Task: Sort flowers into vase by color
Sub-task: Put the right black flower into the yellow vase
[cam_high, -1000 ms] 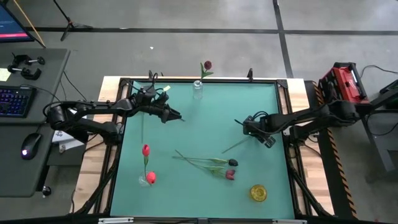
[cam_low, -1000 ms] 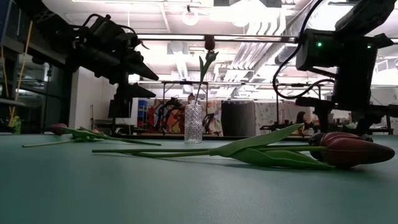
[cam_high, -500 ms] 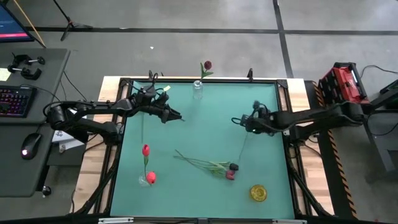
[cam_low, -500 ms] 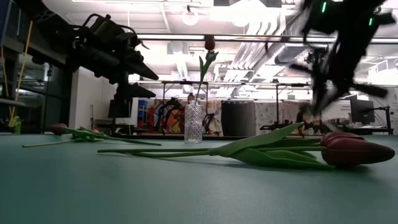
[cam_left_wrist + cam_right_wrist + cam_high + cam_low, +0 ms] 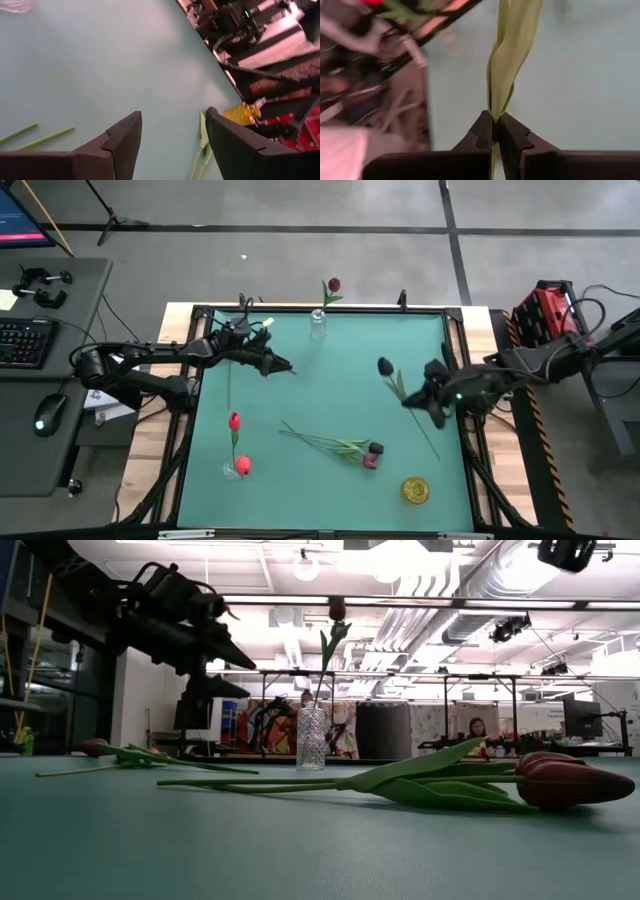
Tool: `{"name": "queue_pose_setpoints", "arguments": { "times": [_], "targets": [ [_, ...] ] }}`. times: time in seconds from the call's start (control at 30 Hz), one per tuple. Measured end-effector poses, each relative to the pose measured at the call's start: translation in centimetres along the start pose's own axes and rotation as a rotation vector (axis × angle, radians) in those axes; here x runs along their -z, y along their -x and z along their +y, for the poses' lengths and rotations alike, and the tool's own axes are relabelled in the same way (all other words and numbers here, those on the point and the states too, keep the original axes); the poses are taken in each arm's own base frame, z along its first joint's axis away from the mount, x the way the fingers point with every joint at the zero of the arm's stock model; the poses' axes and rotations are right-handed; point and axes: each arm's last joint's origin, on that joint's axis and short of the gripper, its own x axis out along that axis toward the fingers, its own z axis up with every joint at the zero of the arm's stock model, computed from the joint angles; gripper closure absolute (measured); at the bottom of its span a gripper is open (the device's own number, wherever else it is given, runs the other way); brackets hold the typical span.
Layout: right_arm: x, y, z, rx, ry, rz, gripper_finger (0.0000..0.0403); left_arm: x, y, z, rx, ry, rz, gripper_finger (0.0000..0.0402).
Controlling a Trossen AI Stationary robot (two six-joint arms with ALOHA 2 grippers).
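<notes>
Dark-headed flower (image 5: 385, 366) lifted clear of the teal counter (image 5: 330, 370), near its right edge; stem clamped in right tool (image 5: 495, 131), leaf rising between the closed fingers. Left tool (image 5: 172, 140) near far-left corner, fingers apart, empty. Clear vase (image 5: 318, 323) at far edge, one dark red flower (image 5: 333, 284) inside. Two flowers (image 5: 365, 454) lying crossed near the front edge, beside yellow vase (image 5: 415, 490). Two pink flowers (image 5: 234, 421) at front-left, in another clear vase (image 5: 236, 469).
</notes>
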Motion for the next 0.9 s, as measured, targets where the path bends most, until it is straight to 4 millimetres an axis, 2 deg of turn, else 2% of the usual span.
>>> {"name": "queue_pose_setpoints", "arguments": {
  "times": [0.13,0.4,0.5,0.67,0.9],
  "targets": [
    [1.4,-0.3,2.0,-0.166,0.106,-0.024,0.0402,-0.1,0.0,0.1,-0.036,0.067,-0.030,0.0192],
    [4.8,-1.3,4.2,-0.346,0.240,-0.321,0.0403,-0.5,0.0,-0.2,-0.019,0.124,-0.078,0.0192],
    [6.8,-1.6,4.1,-0.387,0.252,-0.373,0.0403,-0.7,0.0,-0.2,-0.019,0.148,-0.100,0.0193],
    [10.0,-1.8,3.4,-0.372,0.277,-0.367,0.0403,-0.7,0.0,-0.2,-0.023,0.177,-0.106,0.0193],
    [11.4,-1.6,3.0,-0.305,0.311,-0.395,0.0403,-0.8,0.1,-0.3,-0.012,0.205,-0.120,0.0193]
  ]
}}
